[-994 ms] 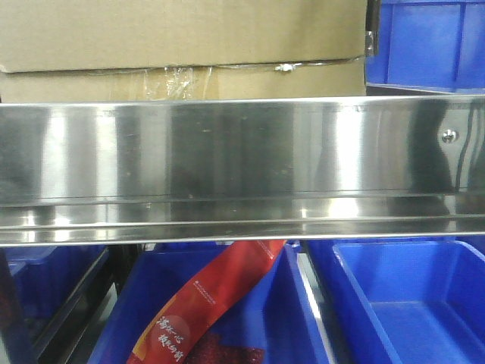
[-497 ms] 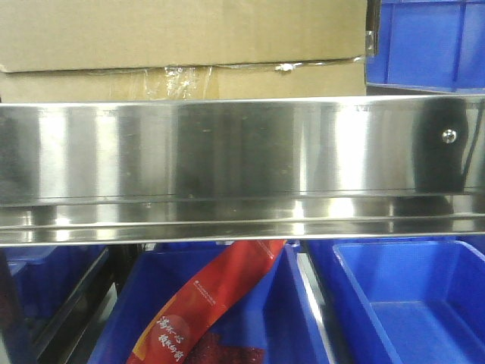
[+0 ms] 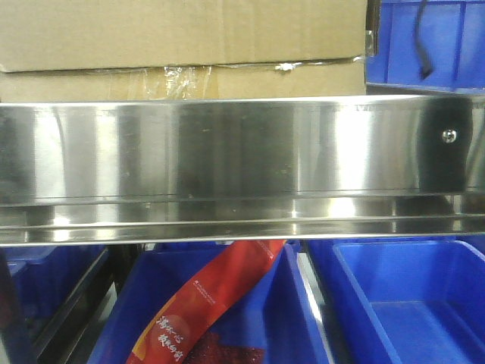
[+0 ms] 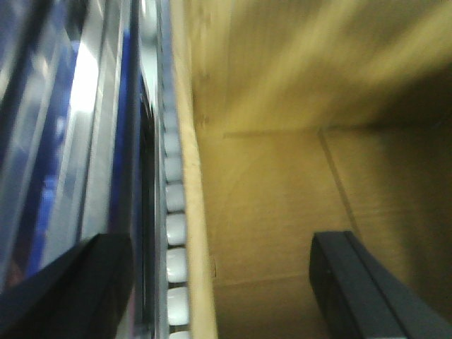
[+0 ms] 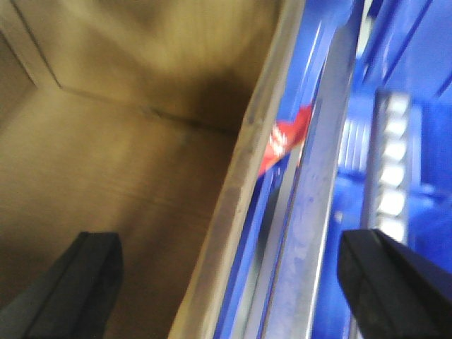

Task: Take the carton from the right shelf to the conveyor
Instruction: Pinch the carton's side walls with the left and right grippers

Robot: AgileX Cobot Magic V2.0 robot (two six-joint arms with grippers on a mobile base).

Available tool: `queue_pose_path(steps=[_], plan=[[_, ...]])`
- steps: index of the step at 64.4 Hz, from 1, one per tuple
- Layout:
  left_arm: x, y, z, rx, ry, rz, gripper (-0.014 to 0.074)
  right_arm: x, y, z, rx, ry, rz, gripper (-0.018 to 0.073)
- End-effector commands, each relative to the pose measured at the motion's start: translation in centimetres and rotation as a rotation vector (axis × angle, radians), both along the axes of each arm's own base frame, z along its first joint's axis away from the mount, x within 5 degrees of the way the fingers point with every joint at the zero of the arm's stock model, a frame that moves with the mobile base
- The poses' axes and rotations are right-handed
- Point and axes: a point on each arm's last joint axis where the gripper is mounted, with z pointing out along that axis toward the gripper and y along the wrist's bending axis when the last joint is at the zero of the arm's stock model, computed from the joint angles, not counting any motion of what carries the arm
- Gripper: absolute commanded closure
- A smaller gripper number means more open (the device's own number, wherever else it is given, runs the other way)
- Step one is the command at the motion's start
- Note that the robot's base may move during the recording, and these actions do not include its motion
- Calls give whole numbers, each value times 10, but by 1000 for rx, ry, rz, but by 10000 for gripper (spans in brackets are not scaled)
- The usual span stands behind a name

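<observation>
Lower tier, closest to you: the middle blue bin holds a red printed packet. The packet leans up and out, with its top end reaching the underside of the steel above. Beside it, the right-hand blue bin shows smooth moulded plastic walls.

Above them is the right shelf. Its front rail is broad, polished stainless steel, mirror-bright with vertical glare bands, and it has one small round screw head near the right end.

The carton sits on that shelf behind the rail, which hides its base. It is plain brown corrugated board, with crinkled clear tape along the flap seam. To its right is an upper blue bin with a dark gripper finger reaching down in front of it.

Both wrist views are motion-blurred. The left gripper is spread wide across the carton's wall. One dark finger is over the brown interior and the other is outside, near a row of pale rollers. The right gripper is posed the same way, jaws apart across the opposite wall edge. You cannot tell whether either one is touching the board.
</observation>
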Motion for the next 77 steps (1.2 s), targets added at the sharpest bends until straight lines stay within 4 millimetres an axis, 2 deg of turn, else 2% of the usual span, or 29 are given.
queue_pose_path(steps=[1, 6, 9, 14, 16, 20, 22, 24, 29, 34, 43, 50, 63, 72, 77], plan=[[3, 0, 0, -12, -9, 2, 174, 8, 2, -4, -2, -11, -5, 65], [8, -1, -6, -8, 11, 3, 178, 14, 5, -13, -10, 8, -5, 90], [9, -2, -8, -5, 21, 4, 202, 17, 6, -17, -14, 18, -5, 144], [8, -1, -9, -4, 31, 6, 292, 18, 7, -19, -15, 22, -5, 306], [8, -1, -9, -3, 37, 7, 348, 18, 7, -19, -15, 22, -5, 405], [7, -1, -10, -1, 47, 8, 487, 18, 7, -19, -15, 22, -5, 578], [7, -1, -10, -1, 48, 8, 584, 17, 6, -18, -15, 20, -5, 659], [7, -1, -10, -1, 48, 8, 645, 17, 6, -17, -14, 18, -5, 648], [7, -1, -8, -3, 43, 6, 583, 15, 4, -13, -14, 8, -8, 616], [4, -1, -5, -3, 53, 9, 585, 10, 1, -6, -11, -10, -10, 625], [-7, 2, 16, -20, 24, 13, 596, -10, -6, 18, 12, -67, -11, 625], [-25, 1, 44, -71, -55, -10, 602, -32, -15, 43, 38, -130, -12, 625], [-75, -9, 85, -116, -177, -90, 602, -87, -37, 89, 90, -255, -10, 625], [-106, -18, 98, -141, -216, -140, 604, -117, -45, 93, 98, -258, 4, 625], [-118, -22, 93, -145, -199, -149, 604, -135, -49, 85, 90, -228, 19, 625]])
